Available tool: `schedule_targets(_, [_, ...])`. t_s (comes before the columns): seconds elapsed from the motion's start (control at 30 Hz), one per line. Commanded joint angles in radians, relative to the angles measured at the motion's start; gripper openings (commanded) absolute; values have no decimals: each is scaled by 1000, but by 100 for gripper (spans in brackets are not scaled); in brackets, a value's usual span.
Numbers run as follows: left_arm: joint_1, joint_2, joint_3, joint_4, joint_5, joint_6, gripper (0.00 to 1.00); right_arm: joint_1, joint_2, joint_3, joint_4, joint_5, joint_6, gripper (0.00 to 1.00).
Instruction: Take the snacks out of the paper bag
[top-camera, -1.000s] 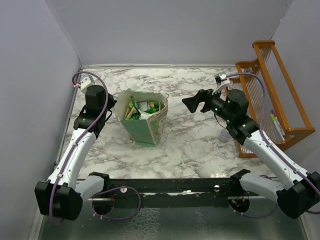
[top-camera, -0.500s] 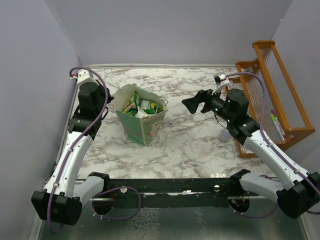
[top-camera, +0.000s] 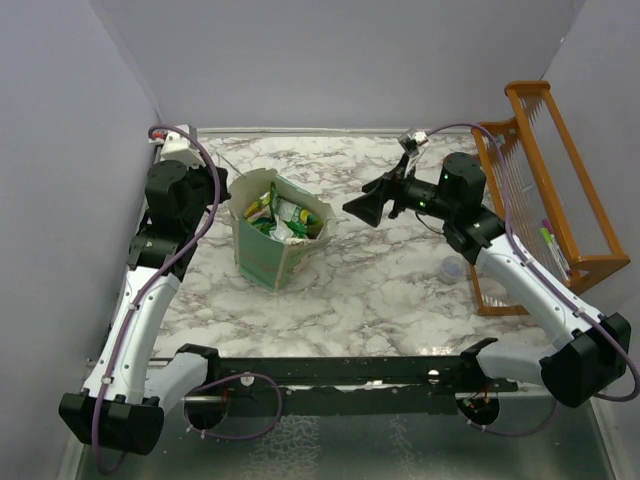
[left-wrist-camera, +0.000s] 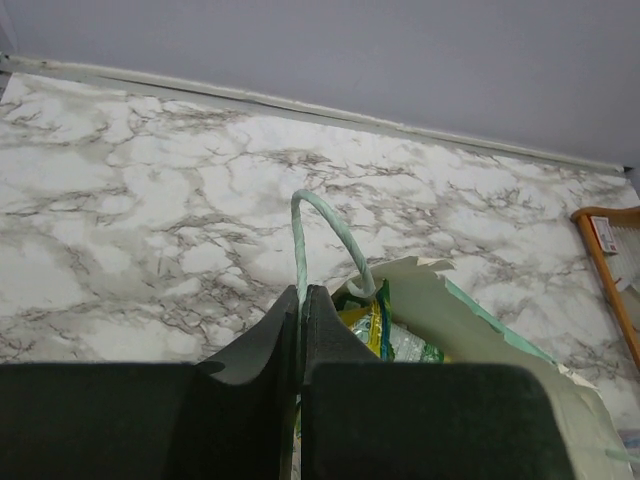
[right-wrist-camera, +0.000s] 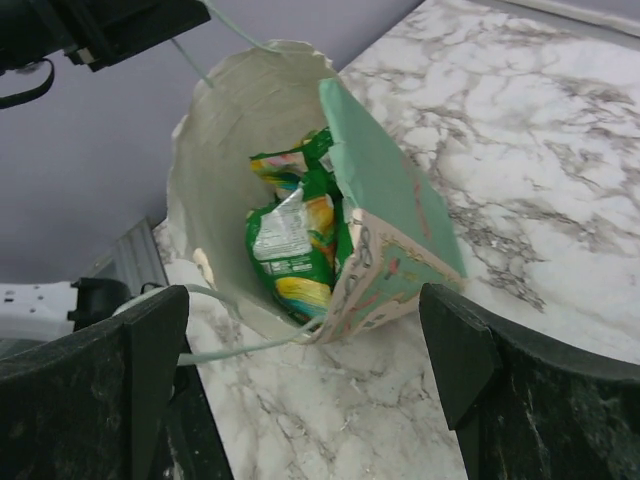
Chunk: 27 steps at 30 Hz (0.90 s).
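Observation:
The pale-green paper bag (top-camera: 262, 255) stands left of centre on the marble table, tilted, with its mouth open upward. Its thin green handle (left-wrist-camera: 322, 213) is pinched between the shut jaws of my left gripper (left-wrist-camera: 302, 293), which sits at the bag's left rim (top-camera: 220, 192). Green and yellow snacks (right-wrist-camera: 290, 245) lie inside against the cream inner wall (right-wrist-camera: 225, 140); they also show in the top view (top-camera: 282, 215). My right gripper (top-camera: 358, 208) hovers just right of the bag, open wide and empty (right-wrist-camera: 305, 370), looking into the bag's mouth.
An orange wooden rack (top-camera: 545, 190) stands along the right wall. A small translucent cup (top-camera: 452, 268) sits on the table beside it, under my right arm. The second handle (right-wrist-camera: 245, 345) trails loose over the bag's near rim.
My left gripper closed on the handle and rose, tilting the bag. My right gripper moved left, closer to the bag's mouth, still open.

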Motion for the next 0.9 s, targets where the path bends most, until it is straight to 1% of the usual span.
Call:
schedule_targets(0.0, [7, -53, 48, 138, 171, 34, 0, 2, 57, 108, 7, -183, 12, 99])
schedule_targets(0.07, [6, -57, 39, 164, 270, 29, 0, 17, 81, 149, -16, -207, 4, 99])
schedule_targets(0.13, [6, -58, 31, 192, 338, 18, 0, 47, 101, 178, -35, -212, -2, 100])
schedule_targets(0.23, [6, -54, 27, 219, 414, 1, 0, 102, 119, 207, -74, -196, -10, 95])
schedule_targets(0.3, [6, -51, 21, 238, 449, -22, 0, 134, 116, 200, -92, -188, -12, 91])
schedule_targets(0.47, [6, -44, -1, 304, 550, -78, 0, 164, 105, 129, -141, -144, 18, 89])
schedule_targets(0.53, [7, -40, -11, 341, 587, -111, 0, 166, 113, 129, -186, -108, 49, 88])
schedule_targets(0.6, [6, -33, -19, 375, 618, -150, 0, 167, 124, 148, -230, -72, 79, 83])
schedule_targets(0.63, [6, -29, -23, 393, 632, -171, 0, 168, 128, 157, -236, -51, 103, 76])
schedule_targets(0.67, [6, -25, -27, 409, 639, -189, 0, 171, 133, 163, -242, -25, 132, 74])
schedule_targets(0.77, [6, -14, -34, 452, 663, -241, 0, 202, 134, 152, -206, 56, 236, 74])
schedule_targets(0.83, [6, -5, -36, 464, 683, -267, 0, 254, 143, 150, -188, 130, 285, 74])
schedule_targets(0.87, [6, -3, -40, 474, 695, -279, 0, 280, 153, 153, -187, 179, 310, 72])
